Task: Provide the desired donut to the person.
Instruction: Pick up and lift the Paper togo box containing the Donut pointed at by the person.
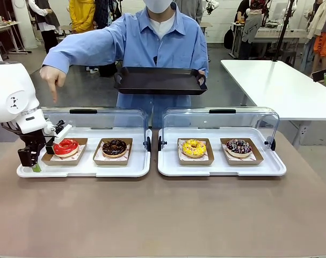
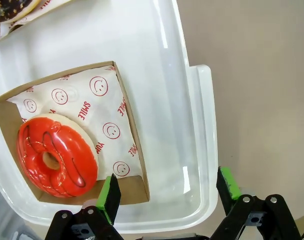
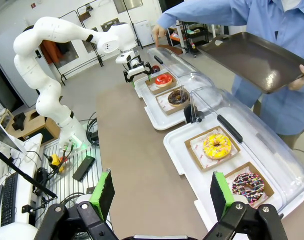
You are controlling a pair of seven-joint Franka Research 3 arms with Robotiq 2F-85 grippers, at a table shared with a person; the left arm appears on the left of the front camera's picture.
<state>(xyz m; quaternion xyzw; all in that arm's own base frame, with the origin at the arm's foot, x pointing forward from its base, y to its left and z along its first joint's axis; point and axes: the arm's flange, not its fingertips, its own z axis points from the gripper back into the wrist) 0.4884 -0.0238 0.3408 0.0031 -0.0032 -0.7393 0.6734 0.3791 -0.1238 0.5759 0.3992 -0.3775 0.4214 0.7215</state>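
Fingers [image 2: 110, 197] of the left gripper [image 2: 168, 192] stand apart just beside the red donut [image 2: 56, 156], which lies in its cardboard tray [image 2: 122, 107]. Soft and light, its icing would likely smear; the stiff tray edge seems safer. The right gripper [image 3: 159, 192] gapes too.

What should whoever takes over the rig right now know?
Left gripper: open, empty, low at the near edge of the red donut's cardboard holder, one finger outside the white tray's rim.
Right gripper: open, empty, above the table.
Person's hand points down at the red donut; other hand holds out a black tray.
Done: approach. Left: grasp the holder, deliver it to the black tray.
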